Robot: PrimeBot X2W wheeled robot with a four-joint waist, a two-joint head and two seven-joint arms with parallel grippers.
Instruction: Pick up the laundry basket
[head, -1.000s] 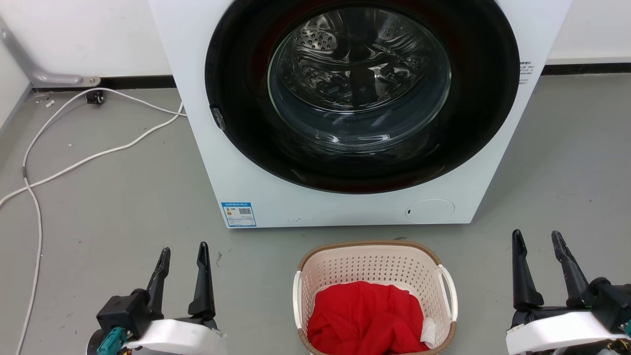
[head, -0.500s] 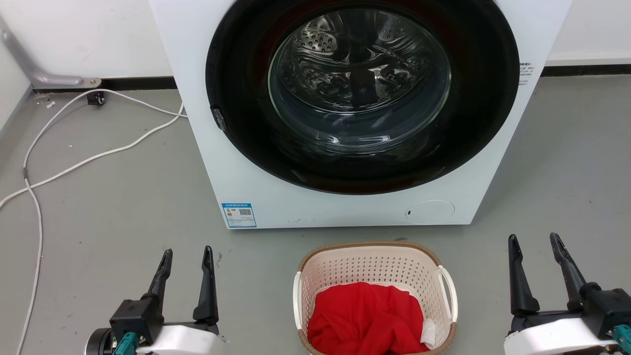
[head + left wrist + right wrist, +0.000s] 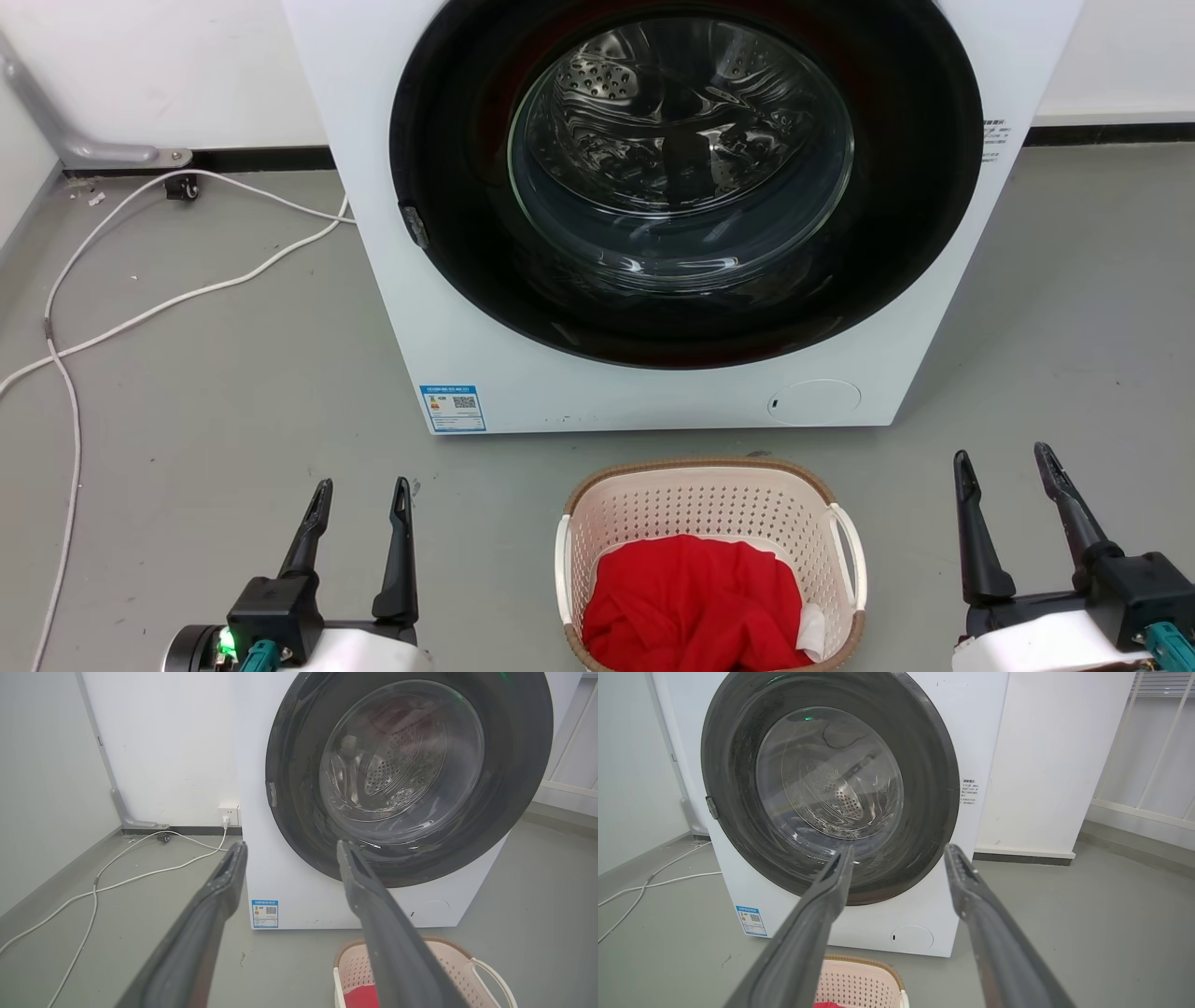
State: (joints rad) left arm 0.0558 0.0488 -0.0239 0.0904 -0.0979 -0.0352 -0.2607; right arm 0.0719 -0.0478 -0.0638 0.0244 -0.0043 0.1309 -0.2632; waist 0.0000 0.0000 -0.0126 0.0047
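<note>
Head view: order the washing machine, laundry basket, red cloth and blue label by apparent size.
1. washing machine
2. laundry basket, cut off by the bottom edge
3. red cloth inside it
4. blue label

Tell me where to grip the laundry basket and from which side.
Likely best: take the laundry basket by its white side handles, left gripper on the left handle, right gripper on the right handle, each from outside. The loops stand off the walls, and both open grippers flank it.
</note>
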